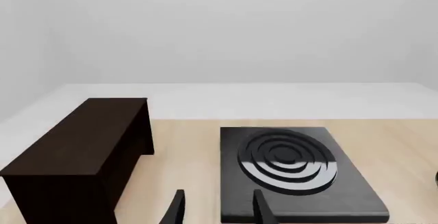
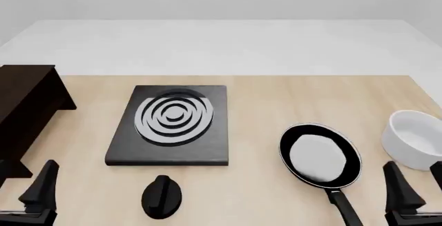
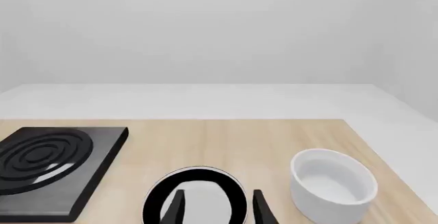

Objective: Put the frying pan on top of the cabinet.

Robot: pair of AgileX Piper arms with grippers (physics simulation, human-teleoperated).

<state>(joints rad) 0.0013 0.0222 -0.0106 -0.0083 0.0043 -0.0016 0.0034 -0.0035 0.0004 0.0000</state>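
**Both pincers idling spread, pan untouched**

Right gripper (image 2: 414, 197) is sitting nearest the camera, fingers parted, gripping nothing. Just ahead and inward of it the frying pan (image 2: 320, 156) is lying flat on the table (image 2: 262, 107), handle pointing back toward the gripper. Looking rigid, fairly heavy, glossy: best taken by the handle. Left gripper (image 2: 28, 197) is also spread, empty; cabinet (image 2: 24, 104) standing just ahead of it, stove plate (image 2: 173, 125) inward.

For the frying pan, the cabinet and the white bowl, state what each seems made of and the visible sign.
Frying pan: probably coated metal, with a black body, silver rim and glossy pale inside.
Cabinet: looks like dark matte wood; no grain is legible.
White bowl: perhaps ceramic or plastic, smooth with soft sheen.
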